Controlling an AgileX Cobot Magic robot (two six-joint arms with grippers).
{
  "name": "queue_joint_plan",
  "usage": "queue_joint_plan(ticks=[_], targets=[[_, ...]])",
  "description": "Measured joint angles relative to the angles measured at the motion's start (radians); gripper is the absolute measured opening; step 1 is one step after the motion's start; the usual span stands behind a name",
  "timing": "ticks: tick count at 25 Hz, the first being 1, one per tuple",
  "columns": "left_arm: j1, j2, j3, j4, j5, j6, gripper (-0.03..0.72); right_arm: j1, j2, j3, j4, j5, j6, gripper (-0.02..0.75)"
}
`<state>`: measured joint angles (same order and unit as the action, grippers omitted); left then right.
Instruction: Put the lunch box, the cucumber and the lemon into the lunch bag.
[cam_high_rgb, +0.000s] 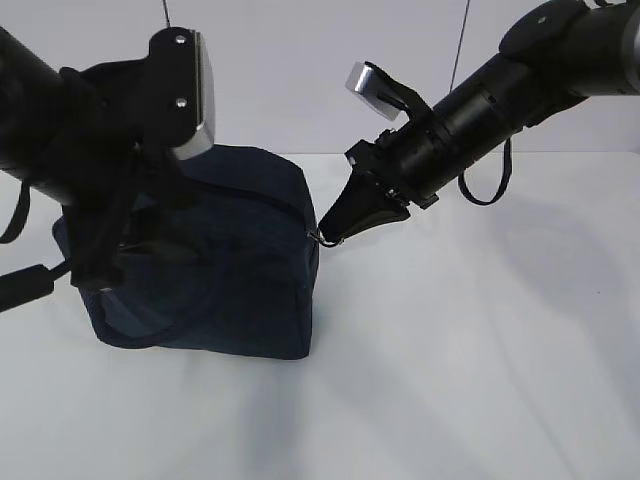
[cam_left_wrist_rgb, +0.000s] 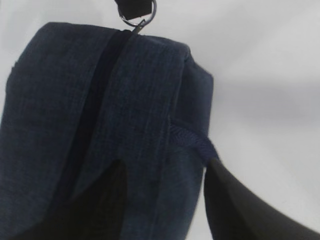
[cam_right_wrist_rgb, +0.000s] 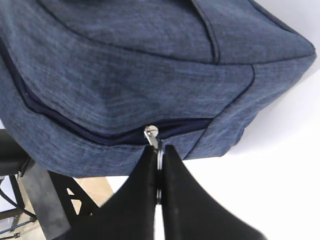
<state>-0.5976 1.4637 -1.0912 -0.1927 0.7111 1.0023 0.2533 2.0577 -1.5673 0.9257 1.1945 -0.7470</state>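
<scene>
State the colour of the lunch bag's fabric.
Dark navy blue, with a slightly mottled weave. The lunch bag shows it best in the right wrist view.

Your arms (cam_high_rgb: 520, 75) are matte black cylinders; each wrist carries a silver camera block (cam_high_rgb: 195, 95) (two screws visible), with black cable loops (cam_high_rgb: 487, 175).
</scene>
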Motion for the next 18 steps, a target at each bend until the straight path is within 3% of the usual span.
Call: queue_joint_plan(ticks=[7, 12, 15, 18], targets=[[-0.049, 0.038, 0.0, 0.256, -0.097, -0.085, 0.374, 0.0, 0.0, 0.0, 0.022, 0.0, 0.0, 0.008], [-0.049, 0.066, 0.0, 0.289, -0.096, -0.106, 0.358, 0.0, 0.0, 0.0, 0.03, 0.0, 0.0, 0.008], [-0.051, 0.066, 0.0, 0.291, -0.094, -0.107, 0.271, 0.0, 0.0, 0.0, 0.03, 0.0, 0.0, 0.008], [-0.051, 0.066, 0.0, 0.291, -0.091, -0.108, 0.11, -0.001, 0.0, 0.0, 0.029, 0.0, 0.002, 0.008]])
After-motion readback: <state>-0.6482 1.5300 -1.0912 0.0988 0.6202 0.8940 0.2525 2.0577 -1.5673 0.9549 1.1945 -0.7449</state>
